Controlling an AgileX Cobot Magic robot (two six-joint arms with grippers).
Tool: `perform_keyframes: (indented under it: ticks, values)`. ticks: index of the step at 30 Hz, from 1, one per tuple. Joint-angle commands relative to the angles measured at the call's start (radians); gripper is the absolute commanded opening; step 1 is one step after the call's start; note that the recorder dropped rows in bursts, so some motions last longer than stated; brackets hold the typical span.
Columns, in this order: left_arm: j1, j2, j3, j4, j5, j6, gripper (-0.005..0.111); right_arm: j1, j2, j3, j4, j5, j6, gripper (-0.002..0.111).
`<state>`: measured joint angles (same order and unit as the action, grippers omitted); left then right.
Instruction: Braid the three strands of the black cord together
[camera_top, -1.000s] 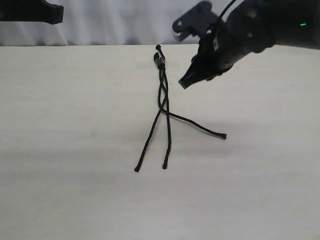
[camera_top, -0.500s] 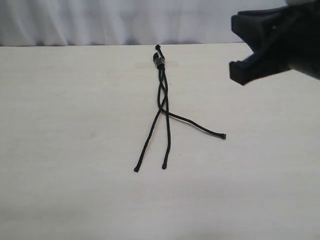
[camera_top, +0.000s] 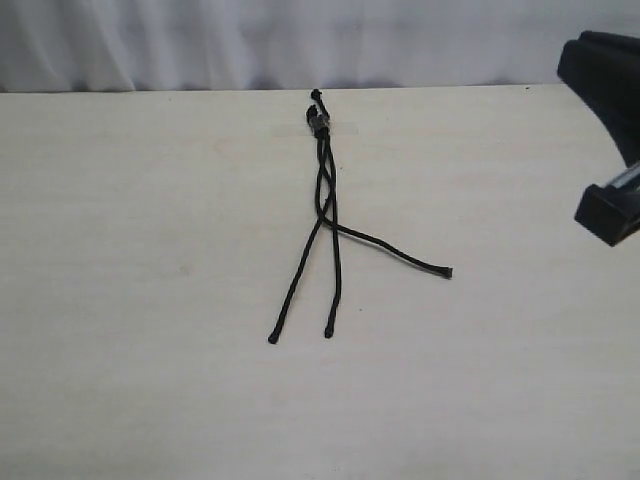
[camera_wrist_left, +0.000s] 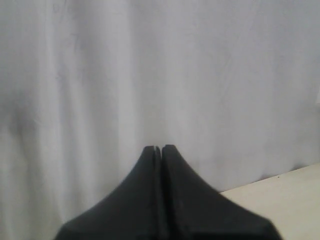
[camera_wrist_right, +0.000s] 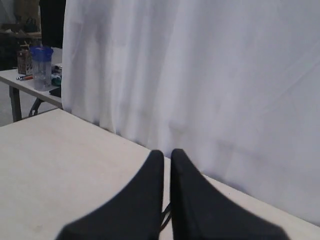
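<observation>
1. The black cord (camera_top: 323, 180) is laid flat on the pale table (camera_top: 140, 260), near its middle and toward the far edge, in front of the white curtain (camera_top: 200, 40).
2. Its knotted top (camera_top: 318, 118) is seen at the far end, with a short stub pointing to the curtain.
3. Just below the knot, the three strands (camera_top: 338, 270) are crossed over each other a few times; lower down they are spread apart.
4. Two strands are directed toward the near side, with their tips close together; the third strand (camera_top: 395, 248) is turned off to the right, its tip well apart from the others.
5. The left gripper (camera_wrist_left: 160, 148) is seen in its wrist view with the fingers pressed together; nothing is held, and only the curtain and a table corner are faced.
6. The right gripper (camera_wrist_right: 167, 152) is also closed, with only a thin slit between the fingers, and nothing is gripped.
7. The cord is touched by no gripper.
</observation>
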<state>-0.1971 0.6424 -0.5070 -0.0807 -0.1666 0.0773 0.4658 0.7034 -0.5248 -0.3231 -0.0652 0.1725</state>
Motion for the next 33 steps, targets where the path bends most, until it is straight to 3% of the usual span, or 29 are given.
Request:
perform_keyframes:
  ticks: [1,4,13,19,23,30,33]
  values:
    - [0.006,-0.043,0.019,-0.006,0.0,-0.005,0.0,0.0,-0.044,0.006,0.005,-0.013,0.007,0.005]
    - [0.056,-0.167,0.069,-0.001,0.067,0.005,0.0,0.0,-0.064,0.006,0.005,-0.013,0.007,0.005]
    - [0.313,-0.591,0.271,0.004,0.324,0.005,0.0,0.0,-0.073,0.006,0.005,-0.013,0.007,0.005]
    - [0.348,-0.642,0.285,0.042,0.508,0.005,0.0,0.0,-0.073,0.006,0.005,-0.013,0.007,0.005]
    - [0.347,-0.642,0.33,0.045,0.445,0.005,0.0,0.0,-0.073,0.006,0.005,-0.013,0.007,0.005]
    - [0.349,-0.642,0.507,0.047,0.143,0.003,0.0,0.0,-0.073,0.006,0.005,-0.013,0.007,0.005]
    - [0.349,-0.642,0.507,0.091,0.155,-0.003,0.0,0.0,-0.073,0.006,0.005,-0.013,0.007,0.005]
